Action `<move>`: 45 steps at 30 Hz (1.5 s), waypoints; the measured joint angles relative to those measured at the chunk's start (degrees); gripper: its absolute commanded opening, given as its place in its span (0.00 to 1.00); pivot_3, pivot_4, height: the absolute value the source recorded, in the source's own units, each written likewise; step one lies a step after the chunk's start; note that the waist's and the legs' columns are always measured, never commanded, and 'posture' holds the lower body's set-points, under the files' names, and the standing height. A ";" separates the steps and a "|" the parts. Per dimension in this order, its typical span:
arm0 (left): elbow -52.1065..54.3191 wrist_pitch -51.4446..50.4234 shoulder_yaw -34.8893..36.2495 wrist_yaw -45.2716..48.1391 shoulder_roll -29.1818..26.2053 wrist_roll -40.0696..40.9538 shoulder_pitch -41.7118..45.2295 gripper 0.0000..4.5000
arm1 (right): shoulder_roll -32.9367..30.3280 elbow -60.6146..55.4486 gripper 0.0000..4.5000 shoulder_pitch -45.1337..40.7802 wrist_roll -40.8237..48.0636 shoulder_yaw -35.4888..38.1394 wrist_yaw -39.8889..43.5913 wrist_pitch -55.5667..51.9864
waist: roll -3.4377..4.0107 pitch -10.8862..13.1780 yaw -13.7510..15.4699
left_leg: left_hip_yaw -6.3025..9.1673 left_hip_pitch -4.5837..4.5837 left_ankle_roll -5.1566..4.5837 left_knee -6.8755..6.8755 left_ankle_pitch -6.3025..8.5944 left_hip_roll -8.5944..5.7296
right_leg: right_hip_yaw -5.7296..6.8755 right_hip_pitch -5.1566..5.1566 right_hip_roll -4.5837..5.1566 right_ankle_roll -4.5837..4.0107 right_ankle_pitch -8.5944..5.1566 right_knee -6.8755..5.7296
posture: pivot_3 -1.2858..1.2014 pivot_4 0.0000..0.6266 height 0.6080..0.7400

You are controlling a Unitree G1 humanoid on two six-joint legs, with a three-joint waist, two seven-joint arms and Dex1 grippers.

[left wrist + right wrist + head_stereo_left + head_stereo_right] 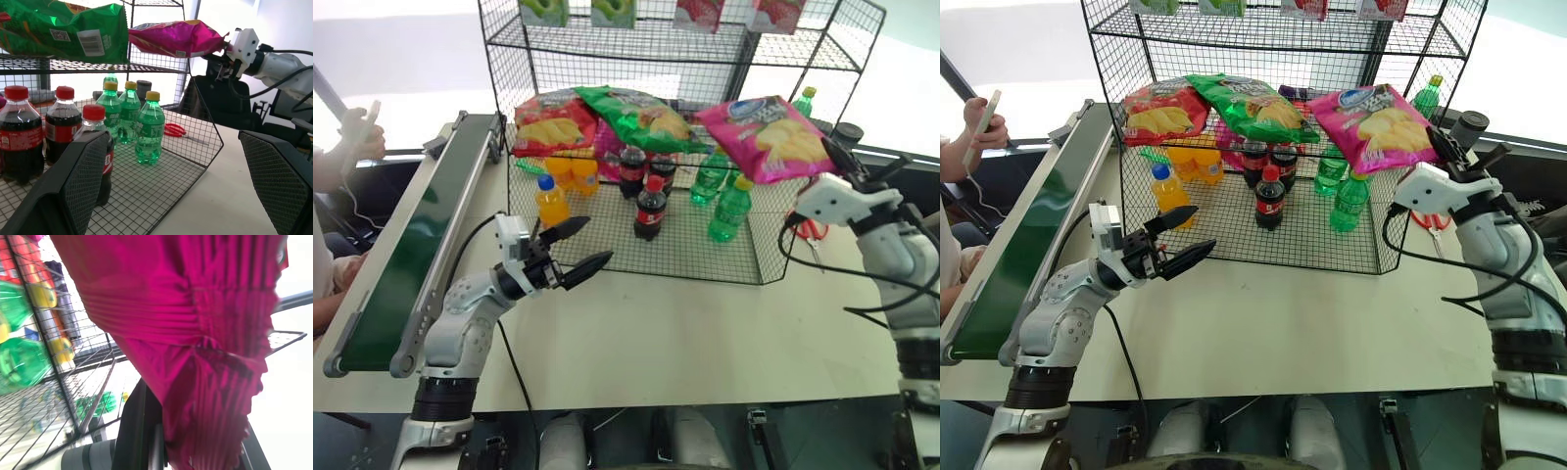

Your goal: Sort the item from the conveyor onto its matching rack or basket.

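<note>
Nearest us: the left gripper (576, 247), jaws spread wide and holding nothing, pointing toward one o'clock over bare tabletop (685, 333). We note free table at three o'clock of it, running to the right arm, and a short gap between its fingertips and the front rim of the rack's bottom tier.

At nine o'clock: the conveyor (411, 255), dark green belt with grey rails, running along the table's left edge from near to far. A person's hand (360, 132) holds a phone beyond its outer rail.

Middle ground: the black wire rack (636, 245). Its bottom tier carries orange soda bottles (551, 201) at the left, cola bottles (650, 208) at centre and green soda bottles (729, 209) at the right. Red scissors (1433, 220) lie on the table just outside its right wall.

At two o'clock: the right gripper (837, 157), jaws pressed together, pinching the lower right edge of the pink chip bag (769, 135). We see the bag held tilted above the right end of the middle tier, its corner overhanging the rack's right edge.

Same tier, toward eleven o'clock: a green chip bag (636, 117) partly over a red chip bag (553, 122).

Farthest: the top tier, with green and red packets (607, 12) along its edge.
</note>
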State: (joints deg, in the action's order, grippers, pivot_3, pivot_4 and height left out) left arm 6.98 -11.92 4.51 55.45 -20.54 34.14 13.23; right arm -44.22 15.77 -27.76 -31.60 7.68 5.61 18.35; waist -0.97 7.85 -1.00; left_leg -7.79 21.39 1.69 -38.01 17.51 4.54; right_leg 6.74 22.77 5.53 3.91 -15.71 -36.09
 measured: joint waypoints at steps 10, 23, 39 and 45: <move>1.11 0.05 -1.43 -1.72 0.57 -0.39 -0.31 1.00 | 0.44 15.75 0.02 -12.07 -1.70 -7.66 -4.37 0.91 | 0.02 0.01 0.07 | -0.03 0.01 0.03 -0.01 -0.02 0.01 | 0.00 0.00 0.01 0.00 0.00 -0.01 | 0.52 0.24 0.90; 2.52 0.09 -1.67 -3.17 0.59 -0.75 -1.90 1.00 | 0.17 17.51 0.99 -15.07 5.59 -9.05 0.61 1.45 | 0.02 0.01 0.02 | -0.02 -0.01 0.04 -0.01 -0.02 0.02 | 0.00 -0.03 0.01 0.01 0.01 -0.02 | 0.52 0.24 0.90; 3.61 0.45 -3.79 -4.22 1.08 -2.28 -3.64 1.00 | -1.18 1.68 0.99 -9.69 29.46 -2.29 25.86 -16.35 | 0.03 0.02 0.23 | 0.02 0.01 -0.06 -0.01 0.03 0.02 | 0.04 -0.03 0.03 0.02 0.02 0.01 | 0.52 0.24 0.90; 3.61 1.26 -3.97 -4.02 1.07 -2.53 -3.64 1.00 | -1.17 -2.14 0.99 -6.74 30.51 -2.22 28.05 -15.80 | 0.05 0.02 0.16 | 0.02 0.00 -0.07 0.00 0.04 0.02 | 0.04 -0.01 0.02 0.02 0.02 -0.01 | 0.52 0.24 0.90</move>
State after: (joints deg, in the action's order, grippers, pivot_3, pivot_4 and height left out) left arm 10.59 -10.66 0.54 51.43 -19.47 31.61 9.59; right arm -45.39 13.63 -34.50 -1.09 5.46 33.66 2.56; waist -0.92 7.87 -0.83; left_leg -7.77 21.39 1.62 -38.01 17.55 4.56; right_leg 6.78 22.76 5.56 3.93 -15.69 -36.09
